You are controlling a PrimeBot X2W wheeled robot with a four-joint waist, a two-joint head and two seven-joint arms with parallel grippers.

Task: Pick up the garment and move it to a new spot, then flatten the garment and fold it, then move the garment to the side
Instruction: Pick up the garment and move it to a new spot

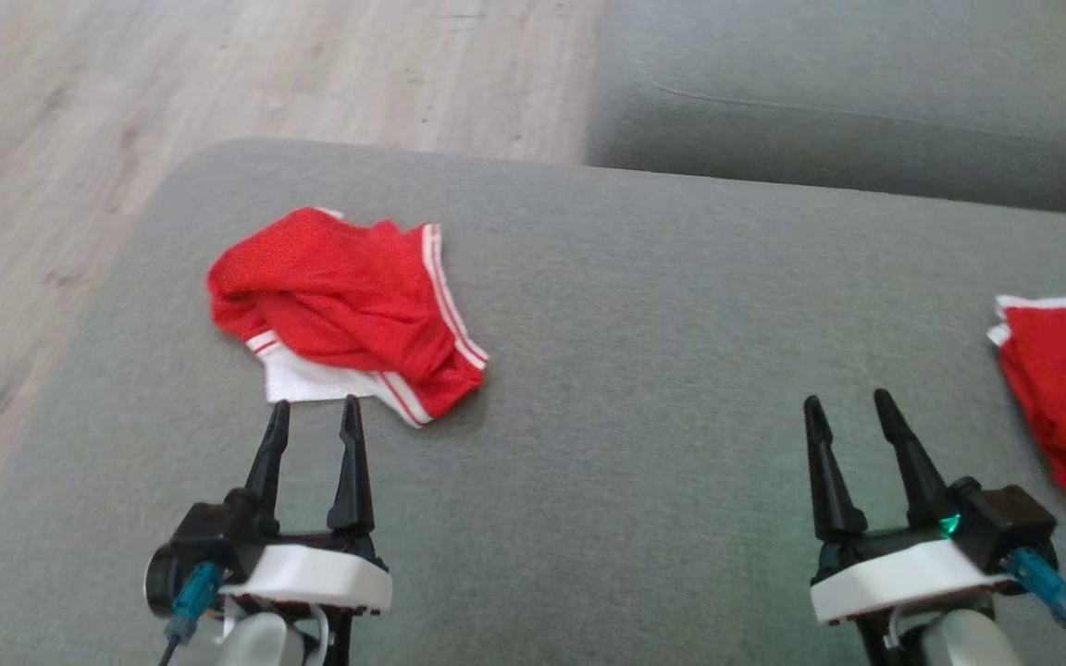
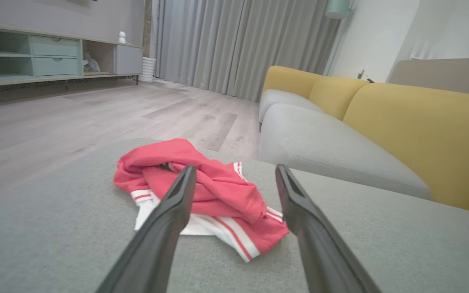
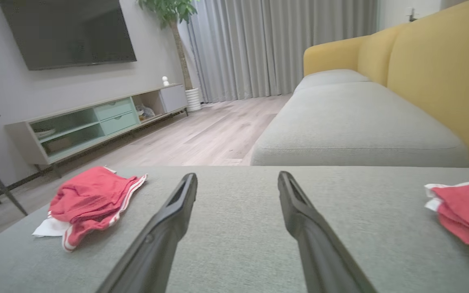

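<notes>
Black fingers of the left gripper (image 1: 316, 403) stand spread wide with nothing between them, their tips at the white near edge of the red garment (image 1: 348, 314); whether they touch the cloth I cannot tell. The right gripper (image 1: 847, 398) is likewise splayed and empty, over bare fabric well apart from it. The garment, red mesh with white stripes, lies crumpled on the left part of a grey cushion (image 1: 635, 370). A second red garment (image 1: 1065, 388) lies at the cushion's right edge. Beyond are a pale wooden floor (image 1: 218, 74), a grey sofa seat (image 1: 848, 102) with yellow backrests (image 2: 417, 134), grey curtains (image 2: 234, 44), a wall television (image 3: 67, 30) and a low cabinet (image 3: 96, 122).
</notes>
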